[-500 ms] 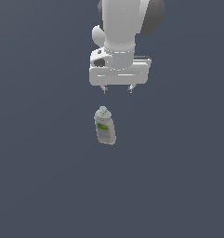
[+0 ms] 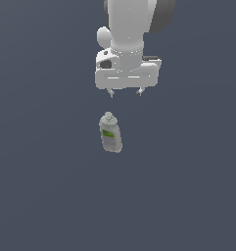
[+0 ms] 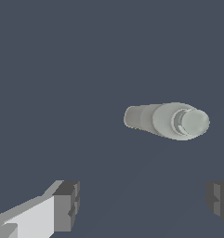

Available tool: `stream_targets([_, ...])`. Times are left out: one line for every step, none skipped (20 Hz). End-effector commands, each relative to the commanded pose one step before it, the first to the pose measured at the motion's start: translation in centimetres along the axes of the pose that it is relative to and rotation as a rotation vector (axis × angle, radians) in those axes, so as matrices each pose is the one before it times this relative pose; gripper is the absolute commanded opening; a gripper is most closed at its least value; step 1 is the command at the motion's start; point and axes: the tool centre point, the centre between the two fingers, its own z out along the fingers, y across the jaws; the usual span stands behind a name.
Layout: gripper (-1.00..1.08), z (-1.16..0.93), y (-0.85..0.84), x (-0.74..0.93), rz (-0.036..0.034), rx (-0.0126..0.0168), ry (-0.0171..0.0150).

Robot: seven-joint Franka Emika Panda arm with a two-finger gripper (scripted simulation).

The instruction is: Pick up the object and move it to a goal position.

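The object is a small pale grey-beige bottle with a green label patch and a rounded grey cap. It rests on the dark floor, cap pointing toward the arm. In the wrist view the object shows cap-first. My gripper hangs above and behind it, apart from it, with its two fingers spread wide and nothing between them. One of the fingertips appears dark in the wrist view, well clear of the bottle.
A flat dark blue-grey floor fills the scene. No other objects or edges show.
The gripper stands about where it was half a second ago. The bottle has not moved.
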Motion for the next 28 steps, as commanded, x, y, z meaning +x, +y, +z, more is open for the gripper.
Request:
stream_targets([1.00,-0.181,-0.200,-0.001,0.00552,0.00744,0.00023])
stream_targets([1.00,-0.014,-0.014,-0.002,0.00106,0.00055,0.00001])
stream_targets([1.00,0.012,0.015,-0.001,-0.00014,-0.00047,-0.00002])
stream_targets([1.00,0.023,0.027,0.003,-0.00144,-0.00089,-0.00003])
stream_targets([1.00,0.017,0.018,0.007,-0.00261,-0.00058,0.00001])
stream_targets([1.00,0.010,0.021,0.012,-0.00358,-0.00020,0.00004])
stream_targets([1.00,0.008,0.020,0.016,-0.00473,-0.00003,0.00007])
stream_targets([1.00,0.009,0.023,0.020,-0.00594,0.00001,0.00009])
stream_targets([1.00,0.012,0.029,0.023,-0.00718,-0.00005,0.00011])
stream_targets([1.00,0.016,0.037,0.027,-0.00840,-0.00016,0.00012])
stream_targets([1.00,0.021,0.045,0.030,-0.00960,-0.00026,0.00012])
stream_targets([1.00,0.024,0.052,0.033,-0.01077,-0.00034,0.00013])
stream_targets([1.00,0.027,0.057,0.036,-0.01190,-0.00040,0.00014])
stream_targets([1.00,0.029,0.063,0.038,-0.01297,-0.00042,0.00015])
stream_targets([1.00,0.031,0.068,0.041,-0.01414,-0.00042,0.00016])
stream_targets([1.00,0.033,0.073,0.043,-0.01531,-0.00043,0.00017])
stream_targets([1.00,0.036,0.080,0.045,-0.01645,-0.00047,0.00017])
stream_targets([1.00,0.039,0.087,0.047,-0.01765,-0.00053,0.00017])
stream_targets([1.00,0.042,0.094,0.048,-0.01883,-0.00058,0.00017])
stream_targets([1.00,0.045,0.101,0.049,-0.02000,-0.00061,0.00016])
stream_targets([1.00,0.047,0.108,0.049,-0.02121,-0.00065,0.00016])
stream_targets([1.00,0.050,0.115,0.049,-0.02242,-0.00070,0.00015])
stream_targets([1.00,0.053,0.123,0.049,-0.02361,-0.00074,0.00014])
stream_targets([1.00,0.055,0.127,0.047,-0.02407,-0.00076,0.00012])
stream_targets([1.00,0.055,0.128,0.043,-0.02407,-0.00077,0.00010])
stream_targets([1.00,0.055,0.129,0.040,-0.02408,-0.00077,0.00008])
stream_targets([1.00,0.056,0.130,0.036,-0.02408,-0.00078,0.00005])
stream_targets([1.00,0.056,0.131,0.033,-0.02408,-0.00078,0.00003])
